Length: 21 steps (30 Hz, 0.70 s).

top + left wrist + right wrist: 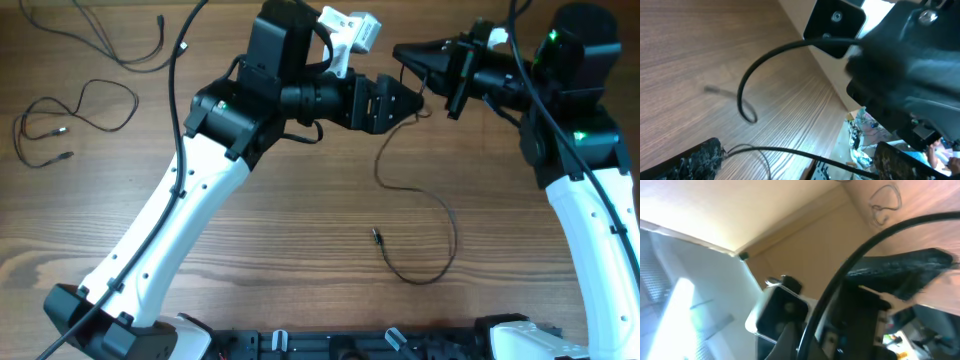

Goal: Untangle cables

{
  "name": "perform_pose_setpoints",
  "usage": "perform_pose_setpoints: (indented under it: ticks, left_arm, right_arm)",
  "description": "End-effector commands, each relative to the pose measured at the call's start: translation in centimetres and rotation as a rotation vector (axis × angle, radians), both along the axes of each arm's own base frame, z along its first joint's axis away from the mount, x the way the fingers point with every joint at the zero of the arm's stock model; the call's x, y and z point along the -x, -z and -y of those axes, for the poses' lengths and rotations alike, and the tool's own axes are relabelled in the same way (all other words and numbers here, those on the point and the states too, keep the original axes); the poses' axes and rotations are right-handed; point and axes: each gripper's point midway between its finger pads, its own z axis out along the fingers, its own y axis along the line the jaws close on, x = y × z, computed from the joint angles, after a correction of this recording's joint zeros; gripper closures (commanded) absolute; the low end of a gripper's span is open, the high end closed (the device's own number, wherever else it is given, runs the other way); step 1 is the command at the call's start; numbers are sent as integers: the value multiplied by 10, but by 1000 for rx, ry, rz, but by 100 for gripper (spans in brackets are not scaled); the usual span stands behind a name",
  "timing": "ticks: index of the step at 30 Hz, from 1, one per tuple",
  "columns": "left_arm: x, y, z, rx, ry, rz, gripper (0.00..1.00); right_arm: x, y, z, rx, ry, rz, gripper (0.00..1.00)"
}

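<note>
One thin black cable [446,215] hangs from where my two grippers meet, loops over the wood table and ends in a small plug [376,236]. My right gripper [418,70] points left and looks shut on this cable's upper end; in the right wrist view the cable [865,250] runs blurred into the gripper [840,330]. My left gripper [410,99] is just below it, fingers spread. In the left wrist view a stretch of cable [805,156] crosses between its open fingers [800,164], and another part arcs [747,85] down to the table.
Two more thin black cables lie at the table's far left: one [95,45] at the top edge, one looped [75,108] below it; loops also show in the right wrist view [885,200]. A white bracket is mounted on my left wrist.
</note>
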Motion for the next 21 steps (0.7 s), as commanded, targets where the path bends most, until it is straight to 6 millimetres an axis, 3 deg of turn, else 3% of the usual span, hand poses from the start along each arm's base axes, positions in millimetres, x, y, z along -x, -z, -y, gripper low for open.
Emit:
perform_pose_setpoints:
  ticks: [1,4,7,8,9,11,13,16,21]
  left_arm:
    - [-10,10,2,-29,-105,-52,0]
    - [-5,9,7,-24,-97,-68,4]
    - [2,9,11,-16,-63,-79,34]
    - [2,9,11,-16,-64,-79,39]
    - [1,9,10,-16,-69,-79,39]
    - [-7,10,0,-18,-96,-87,24]
    - [-10,12,-10,-8,-106,-143,16]
    - [6,4,-13,55,9,-207,0]
    - [23,-10,-12,114,184,-101,0]
  right_arm:
    - [-3,-28,3,-86,60,-27,96]
    - [-11,-35,7,-89,108,20,96]
    - [-15,-32,9,-85,131,7,96]
    - [-17,-29,10,-82,143,-6,96]
    - [-19,-27,12,-77,157,-12,96]
    - [-26,-12,17,-40,207,-49,96]
    - [-30,3,21,-2,238,-86,96]
    - [-36,12,27,18,292,-115,96]
    - [-39,10,29,-1,314,-125,96]
